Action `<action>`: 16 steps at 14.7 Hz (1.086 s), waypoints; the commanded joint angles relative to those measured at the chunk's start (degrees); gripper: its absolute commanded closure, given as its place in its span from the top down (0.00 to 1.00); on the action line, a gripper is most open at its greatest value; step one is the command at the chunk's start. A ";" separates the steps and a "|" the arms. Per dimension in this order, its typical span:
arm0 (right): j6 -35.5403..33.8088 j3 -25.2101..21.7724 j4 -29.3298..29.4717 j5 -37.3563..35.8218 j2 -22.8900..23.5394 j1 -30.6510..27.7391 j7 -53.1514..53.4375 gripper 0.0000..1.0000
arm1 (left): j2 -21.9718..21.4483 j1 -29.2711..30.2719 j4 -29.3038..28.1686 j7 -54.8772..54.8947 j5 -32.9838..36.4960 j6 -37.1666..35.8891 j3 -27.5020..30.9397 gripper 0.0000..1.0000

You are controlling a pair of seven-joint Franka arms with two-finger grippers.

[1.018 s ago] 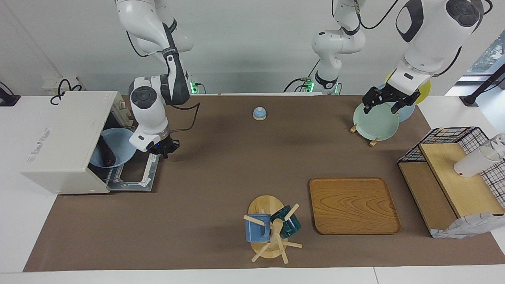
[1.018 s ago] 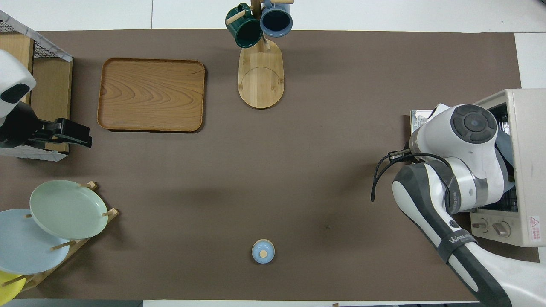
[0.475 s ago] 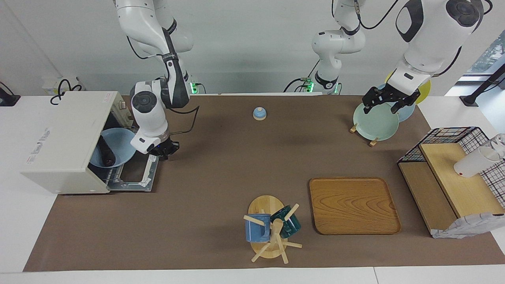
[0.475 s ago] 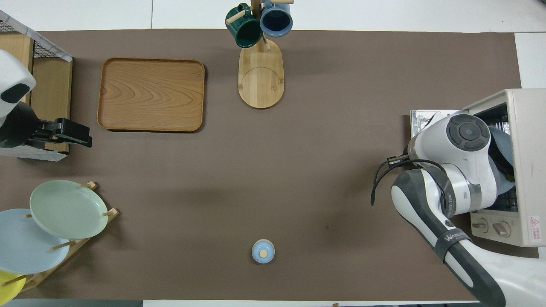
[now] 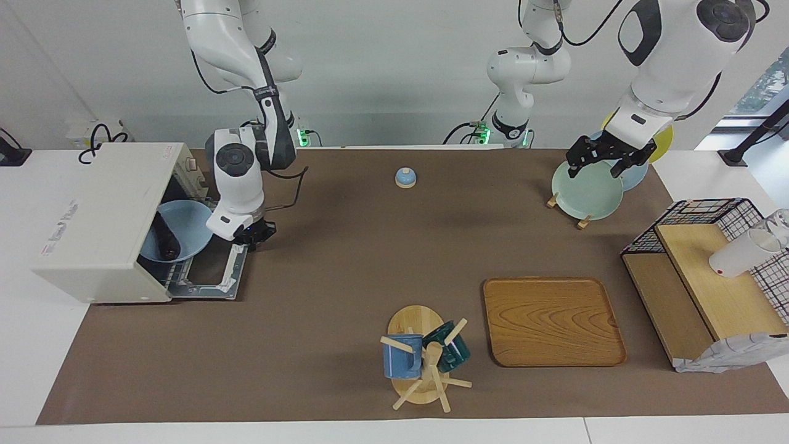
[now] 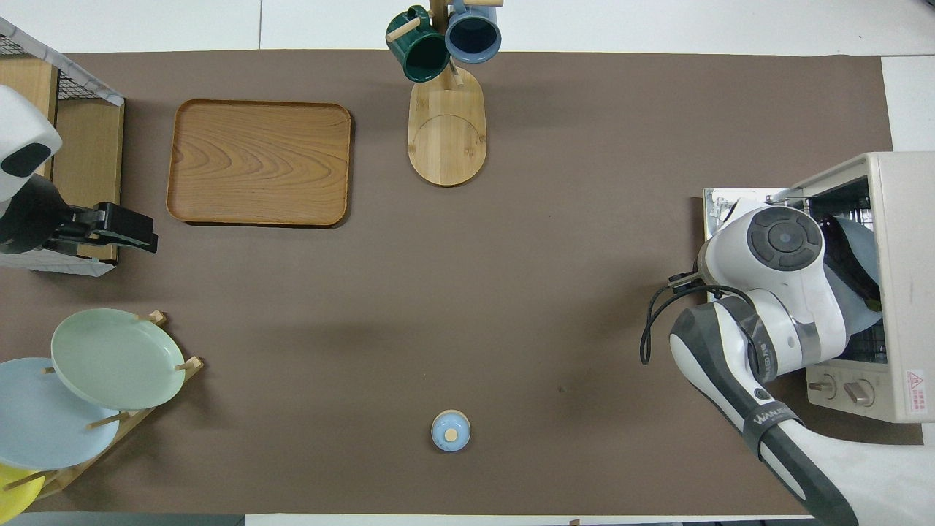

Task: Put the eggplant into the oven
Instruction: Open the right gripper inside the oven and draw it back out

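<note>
The off-white oven (image 5: 98, 216) stands at the right arm's end of the table, its door (image 5: 209, 271) folded down flat. Inside it a light blue plate (image 5: 192, 227) rests on the rack and carries the dark eggplant (image 5: 165, 239). From overhead the eggplant (image 6: 847, 252) shows in the oven (image 6: 902, 241) mouth, partly covered by the right arm. My right gripper (image 5: 254, 234) is shut and empty, just over the door's edge nearest the robots, apart from the plate. My left gripper (image 5: 605, 161) hangs open and waits over the plate rack.
A rack at the left arm's end holds a green plate (image 5: 585, 191) with blue and yellow ones. A small blue bell (image 5: 405, 177) sits near the robots. A wooden tray (image 5: 551, 320), a mug tree (image 5: 422, 361) and a wire shelf (image 5: 709, 271) lie farther out.
The right arm's wrist has drawn back from the oven mouth toward the robots, uncovering more of the plate and eggplant. The left arm has not moved.
</note>
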 commanded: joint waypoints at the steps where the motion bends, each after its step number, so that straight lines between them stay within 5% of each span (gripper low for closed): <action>1: 0.14 0.01 -0.35 -5.92 -0.55 -0.73 0.01 0.00 | 0.09 0.56 0.79 0.16 1.09 -0.80 -0.54 1.00; 8: -11.54 0.01 11.59 -8.14 -0.55 -1.34 -4.90 0.00 | 0.09 0.56 0.79 0.25 1.09 -0.80 -0.54 1.00; 16: -19.63 -0.25 13.19 -2.07 -6.79 -8.63 -17.30 0.00 | 0.09 0.56 0.79 0.16 1.09 -0.80 -0.54 1.00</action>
